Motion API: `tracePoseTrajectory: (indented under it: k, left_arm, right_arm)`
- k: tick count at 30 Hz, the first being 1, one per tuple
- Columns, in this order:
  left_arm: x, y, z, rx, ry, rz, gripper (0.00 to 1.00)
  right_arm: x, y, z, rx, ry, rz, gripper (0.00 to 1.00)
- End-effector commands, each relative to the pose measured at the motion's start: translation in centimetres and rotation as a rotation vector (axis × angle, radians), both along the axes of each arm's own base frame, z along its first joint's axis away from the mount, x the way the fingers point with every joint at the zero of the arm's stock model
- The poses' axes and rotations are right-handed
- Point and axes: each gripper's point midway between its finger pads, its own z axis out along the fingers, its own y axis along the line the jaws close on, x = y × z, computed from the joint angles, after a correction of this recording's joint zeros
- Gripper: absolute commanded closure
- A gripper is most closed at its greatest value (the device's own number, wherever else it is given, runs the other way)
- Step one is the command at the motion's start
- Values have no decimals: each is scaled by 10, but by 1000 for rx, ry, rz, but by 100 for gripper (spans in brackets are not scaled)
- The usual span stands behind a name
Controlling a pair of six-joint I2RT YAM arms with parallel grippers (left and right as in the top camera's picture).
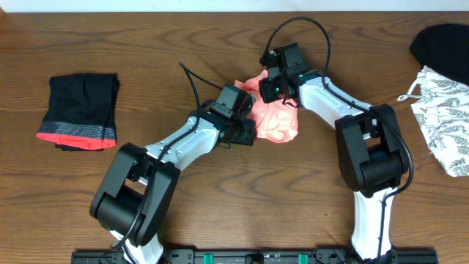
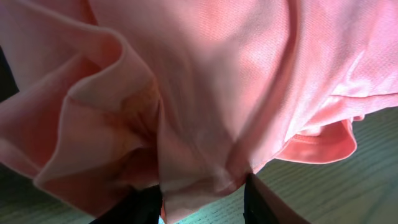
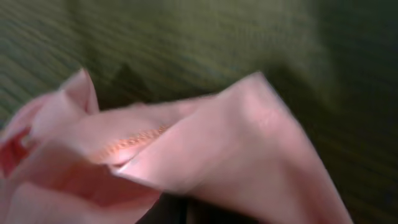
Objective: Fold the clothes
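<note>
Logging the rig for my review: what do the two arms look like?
Both the left arm and right arm have bulky black joint housings, white links between them, and black wrist heads. A thin black cable loops off each wrist. The right wrist shows a small green light.

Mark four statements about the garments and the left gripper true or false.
1. The thin salmon-pink garment lies bunched near the wooden table's middle. True.
2. The folded black garment with a red-grey band lies at the right. False: at the left.
3. The left gripper has pink fabric between its fingers. True.
4. The white grey-printed garment lies on the pink one. False: apart, at the right edge.
</note>
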Motion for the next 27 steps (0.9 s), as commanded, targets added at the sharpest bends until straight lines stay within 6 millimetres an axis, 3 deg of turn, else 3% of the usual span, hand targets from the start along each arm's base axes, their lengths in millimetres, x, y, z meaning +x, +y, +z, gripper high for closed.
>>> tracePoseTrajectory:
  k: [1,4,10,13,16,21,24,27]
  left_arm:
    - [-2,5,-6,18,10,5,57]
    - [-2,5,-6,18,10,5,57]
    - [-2,5,-6,19,9,5,57]
    - [3,9,-7,38,-12,19,57]
    - [12,11,-4,42,-45,34,56]
    - [28,9,18,-2,-122,50,56]
    - [41,6,44,-46,-204,64,56]
    - [53,8,66,-58,-286,87,56]
  right_arm:
    - [1,8,-2,33,5,-21,88]
    - [0,8,-6,30,13,-20,90]
    - [-16,3,-38,-8,109,-19,90]
    - [-22,-1,-32,-14,130,-5,89]
    - [-21,-3,2,10,91,23,84]
    - [-11,-20,100,59,-79,3,79]
    - [-14,-36,150,48,-178,2,78]
    - [-21,-50,164,26,-182,-27,78]
